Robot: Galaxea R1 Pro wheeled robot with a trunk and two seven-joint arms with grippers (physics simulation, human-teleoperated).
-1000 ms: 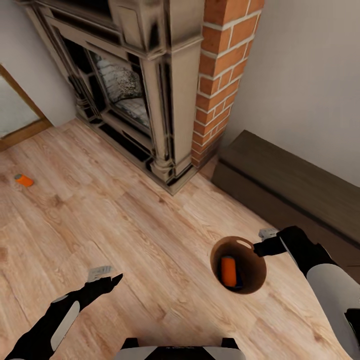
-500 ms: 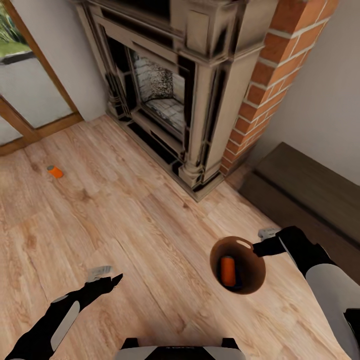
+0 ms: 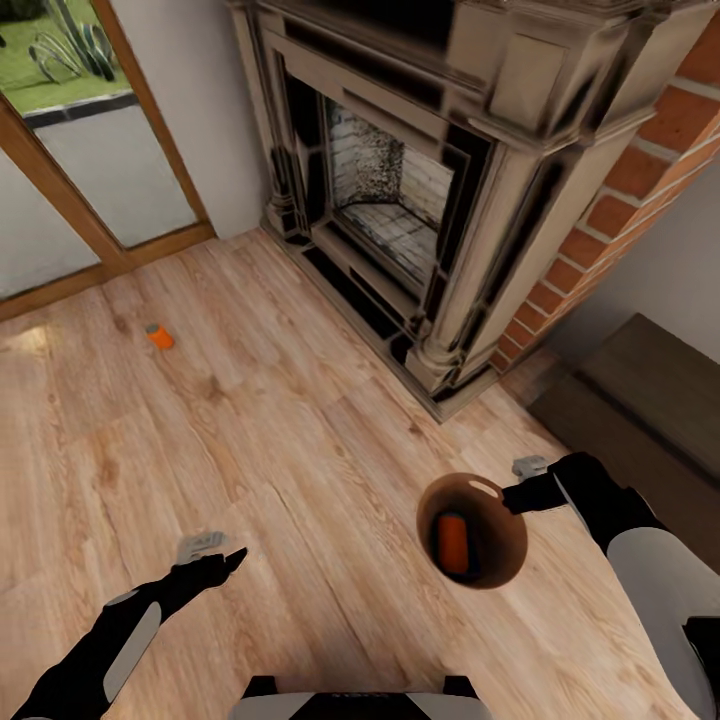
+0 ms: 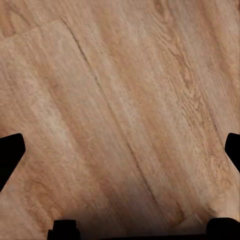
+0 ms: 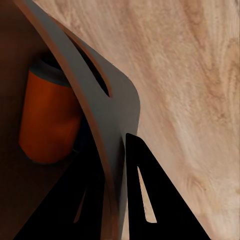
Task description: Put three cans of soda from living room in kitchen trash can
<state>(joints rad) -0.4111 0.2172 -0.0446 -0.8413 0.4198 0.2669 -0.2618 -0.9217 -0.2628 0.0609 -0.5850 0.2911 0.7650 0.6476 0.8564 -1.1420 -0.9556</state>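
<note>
Since the right gripper point(image 5: 117, 165) pinches the thin, stiff rim of the light bin point(image 3: 505, 575), the left gripper point(image 4: 120, 150), spread wide and empty, should take the small slippery can point(image 3: 159, 336) across its middle.

soft, even indoor light in a flat simulator render

the plank floor point(image 3: 300, 430) is evenly bright, with a pale glare patch near the glass door point(image 3: 90, 180), where daylight enters. shadows are faint: a soft dark band lies along one edge of the left wrist view, and the inside of the tash can point(image 3: 505, 560) and the firebox of the fireplace point(image 3: 400, 200) fall dim. the head view is slightly soft, with walls leaning at its edges. both wrist views are blurred, the wood grain smeared.
</note>
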